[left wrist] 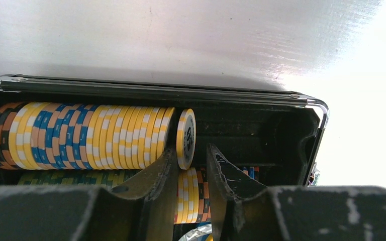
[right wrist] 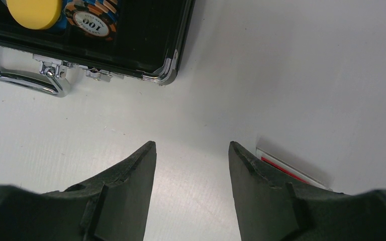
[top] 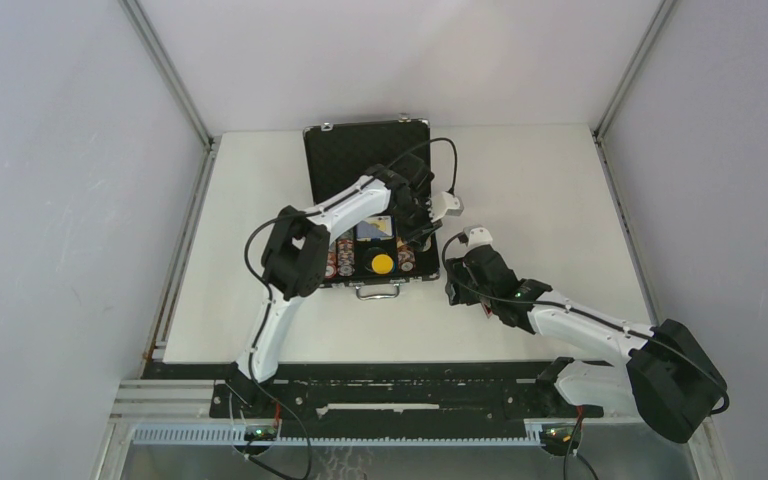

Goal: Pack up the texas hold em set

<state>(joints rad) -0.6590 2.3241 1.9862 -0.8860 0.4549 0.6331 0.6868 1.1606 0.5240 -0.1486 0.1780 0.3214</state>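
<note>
Toward the worktop's far edge, the open briefcase point(top: 365, 160) holds chip stacks point(left wrist: 80, 135); one chip point(right wrist: 91, 22) reads "100". The left gripper point(left wrist: 191, 149) and right gripper point(right wrist: 192, 144) are both spread, empty.

Case point(top: 360, 150) open on tabletop point(top: 540, 190), lid up behind base, handle point(top: 378, 292) at near edge. Chips point(left wrist: 90, 135) in rows inside, button point(top: 383, 263) inside near handle. Left end effector point(left wrist: 190, 153) above chips; right end effector point(right wrist: 191, 145) just right of case.
</note>
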